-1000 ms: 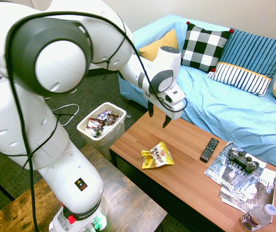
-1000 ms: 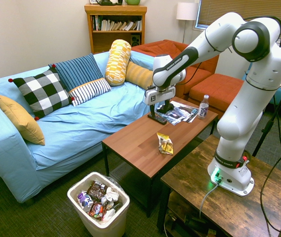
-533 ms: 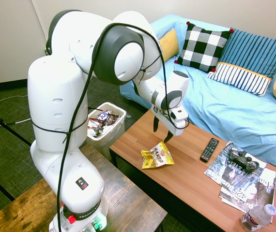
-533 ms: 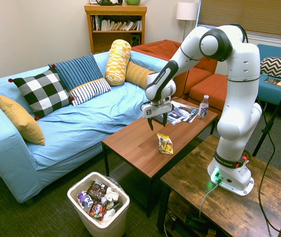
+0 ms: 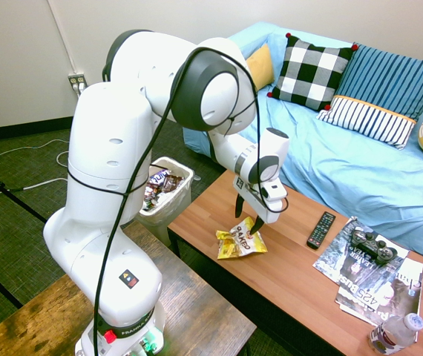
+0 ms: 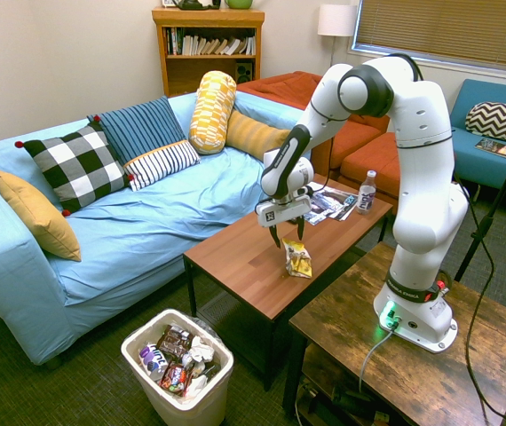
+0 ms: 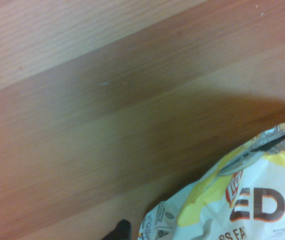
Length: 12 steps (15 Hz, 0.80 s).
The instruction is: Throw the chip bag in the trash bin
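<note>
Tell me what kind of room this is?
It's probably a living room or lounge. You can see a big couch with a light blue cover, a low wooden coffee table and a bookshelf.

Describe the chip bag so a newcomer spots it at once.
Find the light blue sofa; the wood-topped coffee table stands in front. On it lies the chip bag, crinkled, yellow and white. Unlike the black remote and magazines, it's bright yellow.

Bag (image 7: 242, 200): crinkled, glossy foil. Table (image 5: 293, 259): smooth wood. Bin (image 6: 201, 414): smooth plastic. Sofa (image 6: 146, 213): wrinkled cloth. Magazines (image 5: 352, 263): glossy paper.
</note>
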Motion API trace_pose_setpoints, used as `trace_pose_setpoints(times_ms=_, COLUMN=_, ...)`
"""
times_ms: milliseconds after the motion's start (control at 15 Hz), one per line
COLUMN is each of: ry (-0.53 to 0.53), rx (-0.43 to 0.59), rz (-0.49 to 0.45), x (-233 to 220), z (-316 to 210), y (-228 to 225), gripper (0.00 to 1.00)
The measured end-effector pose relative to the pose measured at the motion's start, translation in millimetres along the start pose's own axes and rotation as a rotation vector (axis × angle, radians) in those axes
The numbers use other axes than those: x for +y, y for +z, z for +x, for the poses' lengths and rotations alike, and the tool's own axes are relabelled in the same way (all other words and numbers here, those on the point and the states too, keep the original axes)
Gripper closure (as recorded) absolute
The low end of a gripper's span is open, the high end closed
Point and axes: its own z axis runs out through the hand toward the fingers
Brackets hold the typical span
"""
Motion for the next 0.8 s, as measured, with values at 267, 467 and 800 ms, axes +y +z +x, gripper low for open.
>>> trace_pose_setpoints(times_ms=267, ry=0.007, rx=0.0, rz=-0.026, x=-5.2, z=7.5, y=25.0, gripper=1.0)
trace_pose_setpoints(times_ms=467, ry=0.0, rx=0.0, rz=-0.029, x=-8.1, z=8.4, y=36.6, gripper=1.0)
trace_pose_setpoints(times_ms=800, ry=-0.021, rx=0.009, rz=-0.023, x=-16.1, z=2.8, y=33.5, gripper=1.0)
